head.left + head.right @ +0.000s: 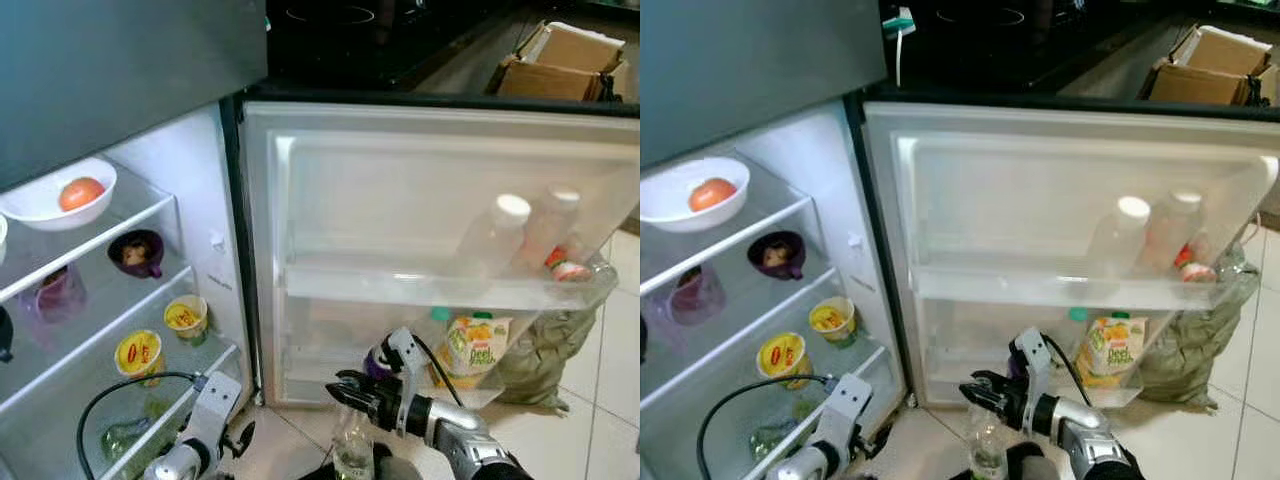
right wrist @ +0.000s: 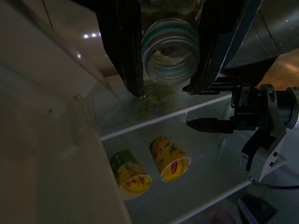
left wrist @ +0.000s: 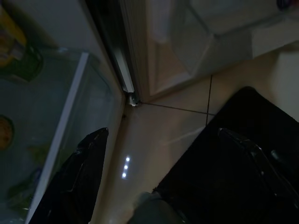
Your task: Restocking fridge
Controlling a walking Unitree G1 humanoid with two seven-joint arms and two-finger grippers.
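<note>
Clear plastic bottle (image 1: 353,445) gripped between right gripper (image 2: 164,91) fingers, low before open white fridge (image 1: 215,240); not yet shelved. Left gripper (image 3: 163,140) spread, empty.

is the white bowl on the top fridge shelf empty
No, the white bowl on the top shelf holds a round orange-red fruit, possibly a tomato.

Clear, ribbed plastic bottle (image 2: 170,49) between matt black claw fingers (image 2: 122,44). Glossy pale floor tiles (image 1: 610,340), light glinting off them. Frosted translucent plastic door shelf (image 1: 440,285). Clear glass fridge shelves (image 1: 75,240). Smooth white bowl (image 1: 45,200). Printed juice carton (image 1: 470,350). Brown cardboard box (image 1: 565,55), matt.
</note>
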